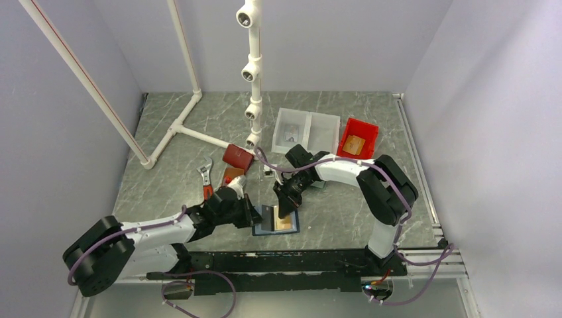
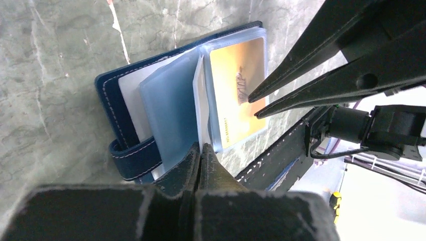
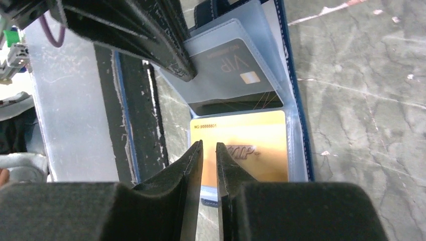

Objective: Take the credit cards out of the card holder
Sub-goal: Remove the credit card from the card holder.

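The card holder (image 1: 260, 230) lies open on the table near the front edge, navy outside (image 2: 113, 105) with clear light-blue sleeves. An orange card (image 2: 236, 85) sits in the lower sleeve, and a black VIP card (image 3: 231, 70) in the sleeve above it. My left gripper (image 2: 201, 147) is shut on the edge of a sleeve page at the holder's near side. My right gripper (image 3: 209, 145) hovers over the orange card (image 3: 251, 150), jaws a narrow gap apart with nothing between them. Its fingers (image 2: 301, 70) also show in the left wrist view, pointing at the card.
A red bin (image 1: 366, 129) with an orange card and a white tray (image 1: 325, 122) stand at the back right. A dark red wallet (image 1: 237, 157), a red-handled wrench (image 1: 207, 177) and a white pipe frame (image 1: 252, 73) are behind the left arm. A black rail (image 1: 291, 262) runs along the front.
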`<state>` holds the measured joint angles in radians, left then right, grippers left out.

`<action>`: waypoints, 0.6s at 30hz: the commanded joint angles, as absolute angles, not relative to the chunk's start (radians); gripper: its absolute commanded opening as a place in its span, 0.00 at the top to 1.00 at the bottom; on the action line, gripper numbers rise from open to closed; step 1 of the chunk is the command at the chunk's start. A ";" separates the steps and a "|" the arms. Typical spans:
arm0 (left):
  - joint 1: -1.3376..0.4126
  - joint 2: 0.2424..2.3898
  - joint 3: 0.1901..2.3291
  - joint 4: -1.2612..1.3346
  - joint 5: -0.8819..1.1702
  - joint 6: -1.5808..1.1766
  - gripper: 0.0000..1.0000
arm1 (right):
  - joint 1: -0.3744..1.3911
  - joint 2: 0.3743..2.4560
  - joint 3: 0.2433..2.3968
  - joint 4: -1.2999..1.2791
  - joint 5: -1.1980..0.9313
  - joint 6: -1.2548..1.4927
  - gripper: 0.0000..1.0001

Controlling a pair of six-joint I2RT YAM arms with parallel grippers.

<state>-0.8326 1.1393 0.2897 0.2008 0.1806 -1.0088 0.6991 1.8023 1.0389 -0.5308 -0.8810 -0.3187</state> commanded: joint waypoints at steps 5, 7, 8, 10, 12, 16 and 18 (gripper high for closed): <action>-0.825 0.882 0.188 0.343 0.203 -0.921 1.00 | 0.693 1.754 1.087 -0.578 -1.037 -0.382 0.79; -0.825 0.819 0.186 0.324 0.203 -0.912 1.00 | 0.687 1.749 1.092 -0.582 -1.059 -0.377 0.79; -0.825 0.794 0.185 0.321 0.206 -0.910 1.00 | 0.682 1.746 1.094 -0.586 -1.076 -0.376 0.78; -0.825 0.751 0.180 0.330 0.218 -0.909 1.00 | 0.669 1.731 1.107 -0.612 -1.123 -0.391 0.78; -0.825 0.727 0.175 0.363 0.231 -0.907 1.00 | 0.654 1.707 1.113 -0.625 -1.163 -0.397 0.76; -0.825 0.744 0.183 0.431 0.267 -0.902 1.00 | 0.614 1.654 1.103 -0.612 -1.230 -0.376 0.72; -0.825 0.770 0.199 0.449 0.281 -0.894 1.00 | 0.590 1.635 1.106 -0.623 -1.261 -0.381 0.68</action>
<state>-0.8280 0.7479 0.1719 0.3096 0.2237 -0.9230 0.6277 1.7031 1.0672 -0.6056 -1.1347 -0.3595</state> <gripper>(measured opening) 0.012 0.285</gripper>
